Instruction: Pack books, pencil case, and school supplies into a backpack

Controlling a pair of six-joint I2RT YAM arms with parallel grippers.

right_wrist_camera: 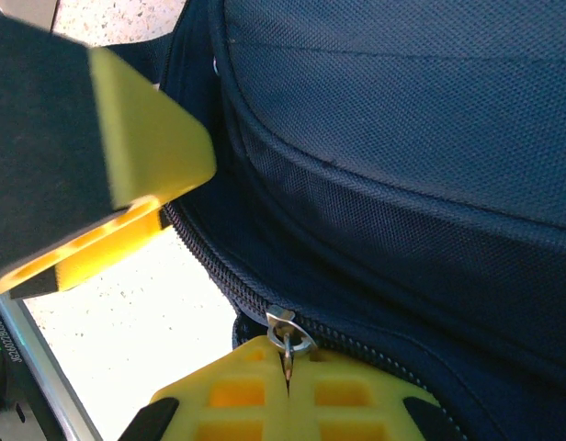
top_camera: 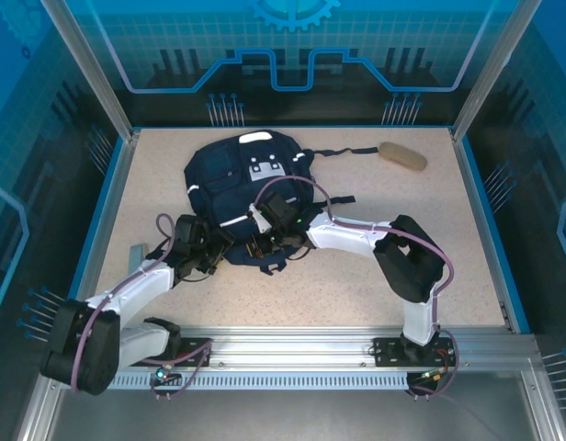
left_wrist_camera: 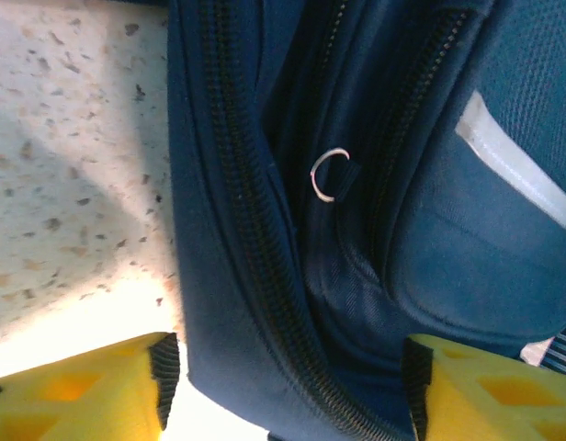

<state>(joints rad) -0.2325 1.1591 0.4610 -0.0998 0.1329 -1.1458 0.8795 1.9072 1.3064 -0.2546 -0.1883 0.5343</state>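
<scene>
The navy backpack (top_camera: 237, 179) lies at the centre of the counter (top_camera: 375, 276), towards the top of the frame, with the tan pencil case (top_camera: 402, 156) well apart at upper right. At the bag's lower edge, the right gripper (right_wrist_camera: 288, 372) is pinched closed on the metal zipper pull (right_wrist_camera: 285, 333). The left gripper (left_wrist_camera: 288, 367) stands spread wide astride the zipped seam, holding nothing

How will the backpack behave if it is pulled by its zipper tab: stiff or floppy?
Probably floppy: the backpack is soft woven fabric, lying slumped. Pulling may drag it across the table, so the left end effector probably should brace it.
</scene>
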